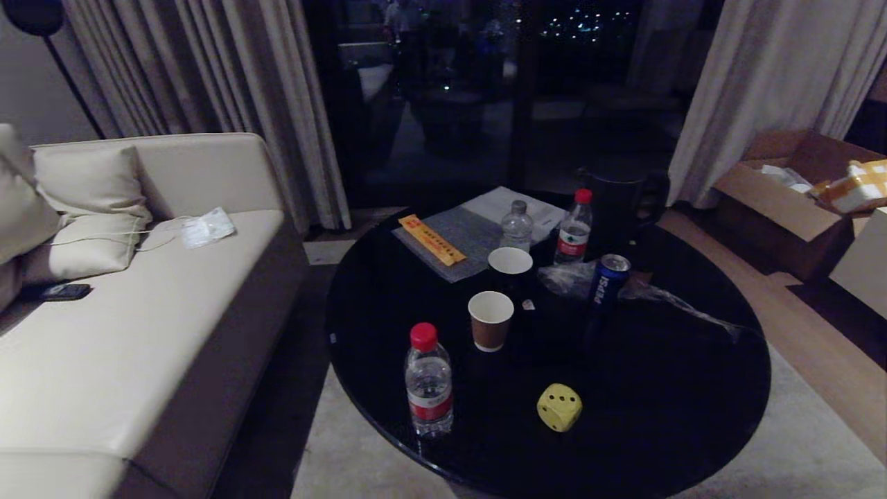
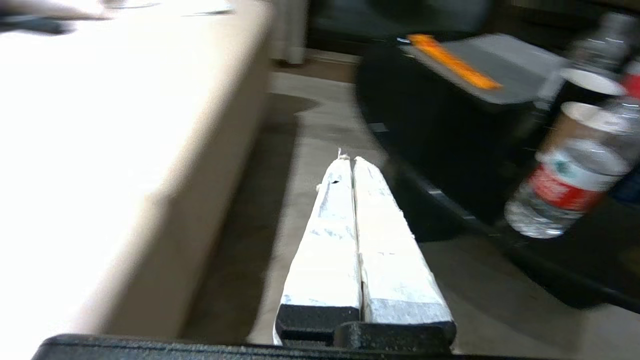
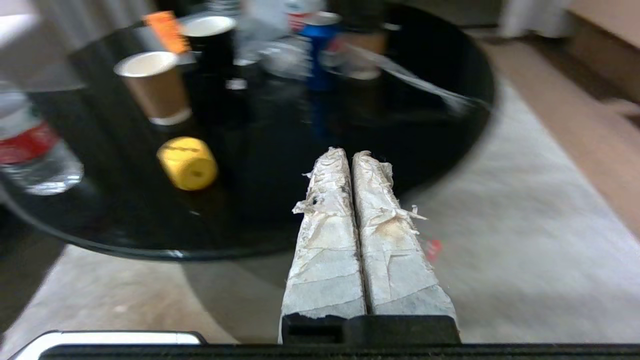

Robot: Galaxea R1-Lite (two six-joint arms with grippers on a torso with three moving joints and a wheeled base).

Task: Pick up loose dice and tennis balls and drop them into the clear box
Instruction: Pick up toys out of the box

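A yellow die (image 1: 559,407) with dark pips sits near the front edge of the round black table (image 1: 665,409); the right wrist view shows the same die (image 3: 187,163). My right gripper (image 3: 348,152) is shut and empty, short of the table's near rim and to the right of the die. My left gripper (image 2: 352,160) is shut and empty too, over the carpet between the sofa and the table. Neither gripper shows in the head view. No tennis balls and no clear box are in view.
On the table stand a red-capped water bottle (image 1: 429,381), two paper cups (image 1: 490,320), a Pepsi can (image 1: 608,278), two more bottles (image 1: 574,228), a dark jug (image 1: 620,201) and a mat with an orange strip (image 1: 433,239). A beige sofa (image 1: 118,333) lies left, cardboard boxes (image 1: 783,201) far right.
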